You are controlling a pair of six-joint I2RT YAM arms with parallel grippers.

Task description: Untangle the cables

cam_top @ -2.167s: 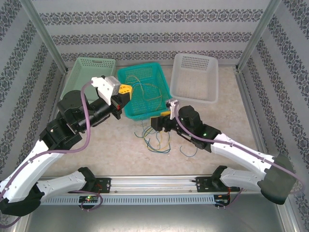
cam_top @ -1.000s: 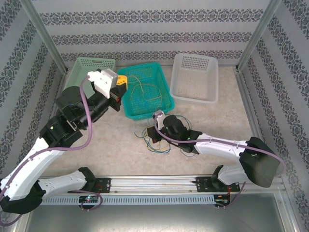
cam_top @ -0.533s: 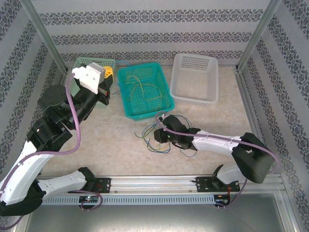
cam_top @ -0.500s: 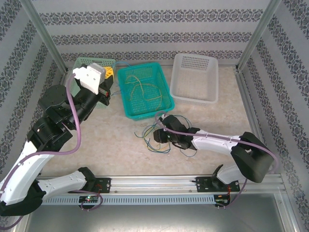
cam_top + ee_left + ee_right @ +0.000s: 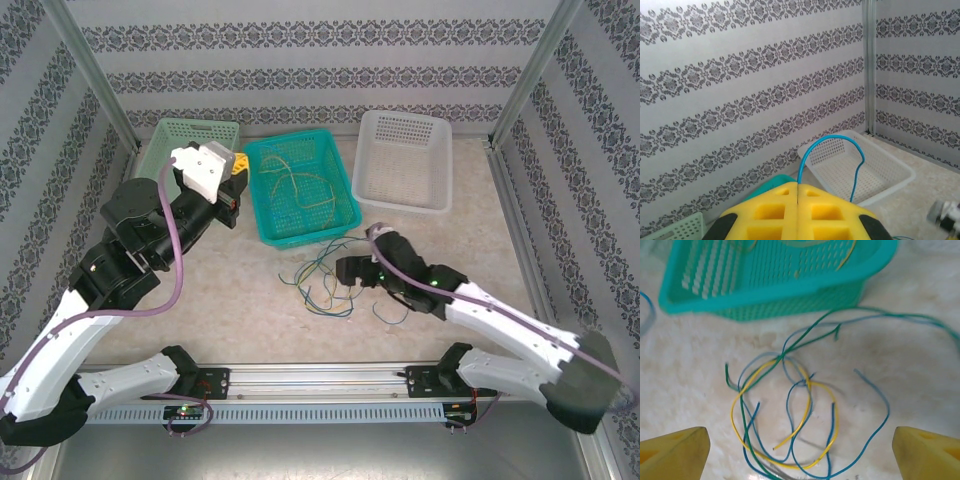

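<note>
- Left end effector (image 5: 798, 200) first: my yellow foam pads (image 5: 770, 212) are pressed together on a thin blue cable (image 5: 860, 155). It arches up out of the seam between them in the wrist view.
- Seen from overhead, that end effector (image 5: 232, 190) hangs left of centre, beside the left rim of the teal plastic mesh basket (image 5: 305, 236).
- My right end effector (image 5: 800, 454) is spread wide. Its yellow fingertips (image 5: 675, 450) sit at the two bottom corners of its wrist view, with nothing between them.
- The knot of yellow, blue and green cables (image 5: 785, 410) lies on the beige surface (image 5: 220, 290), just below centre in the overhead view and just in front of the teal basket.
- A few yellow and green strands (image 5: 290, 185) lie inside that basket.
- One green strand (image 5: 880, 315) trails from the knot towards the right edge of the wrist view.
- Risk: closing the right end effector on the middle of the knot would likely catch several strands at once, so a lift would drag the whole clump.
- Risk: the strands cross where they bunch at the knot's top, and pulling there could tighten the crossing.
- Risk: the blue cable is gripped over a short length and looks springy, so a quick swing could let it slip free or snag a basket rim.
- I cannot tell where the blue cable's free end hangs.
</note>
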